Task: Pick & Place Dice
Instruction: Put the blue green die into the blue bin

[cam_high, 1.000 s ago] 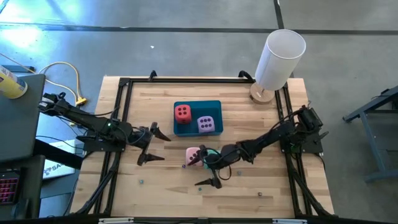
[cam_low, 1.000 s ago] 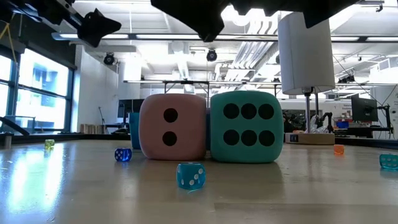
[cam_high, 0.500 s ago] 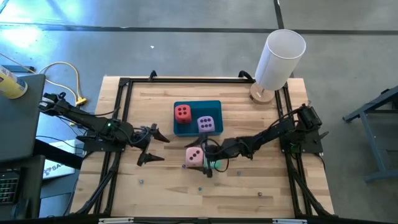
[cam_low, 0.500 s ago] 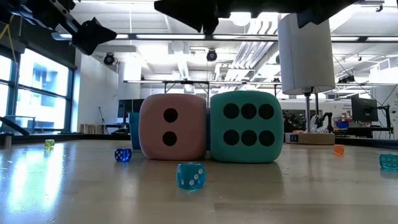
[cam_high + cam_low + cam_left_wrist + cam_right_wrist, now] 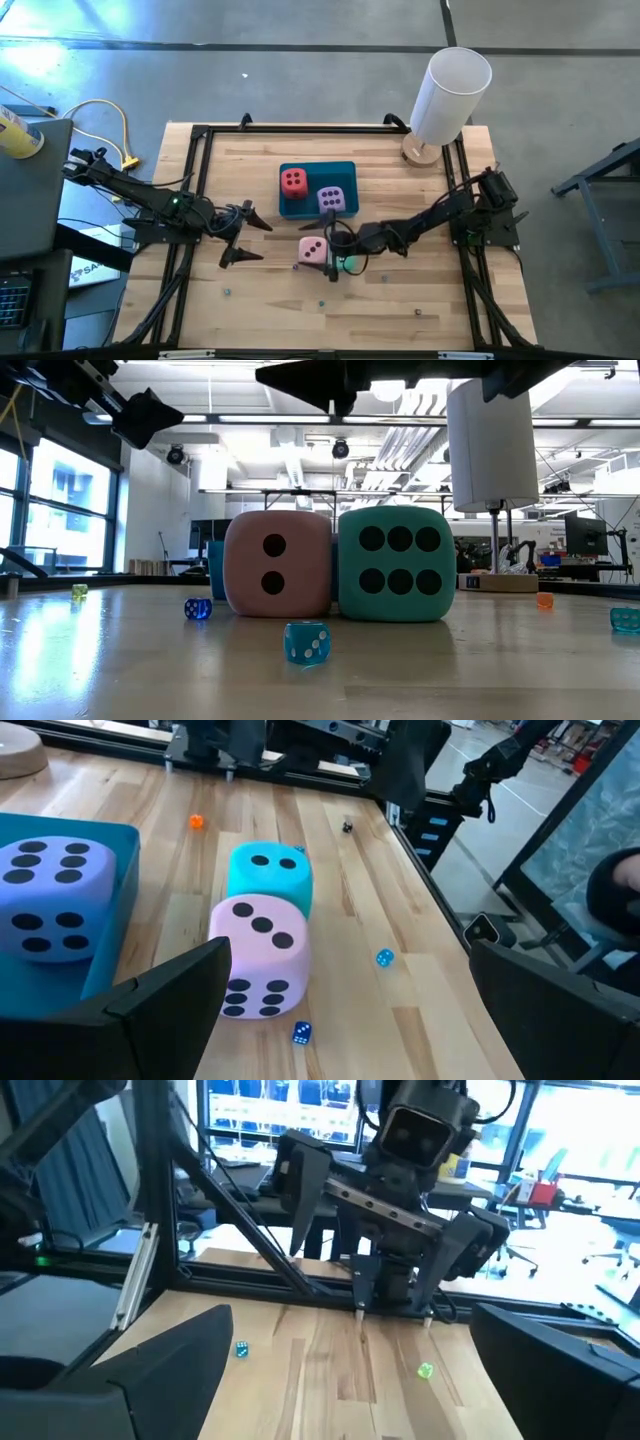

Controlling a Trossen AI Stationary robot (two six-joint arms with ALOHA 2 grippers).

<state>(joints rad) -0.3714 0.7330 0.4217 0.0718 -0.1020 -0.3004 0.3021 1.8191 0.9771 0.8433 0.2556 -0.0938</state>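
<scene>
Right gripper has swung from beside the pair to over the pink die, jaws wide, holding nothing. Teal sits touching the pink die; red and purple already in blue tray. Grasp does not look imminent.

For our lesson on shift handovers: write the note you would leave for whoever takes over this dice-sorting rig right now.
Left claw: open, empty, waiting left of the dice.
Right claw: open, above the pink die, holding nothing.
Done: red die and purple die sit in the blue tray.
Left: pink die and teal die, side by side on the table in front of the tray.
</scene>
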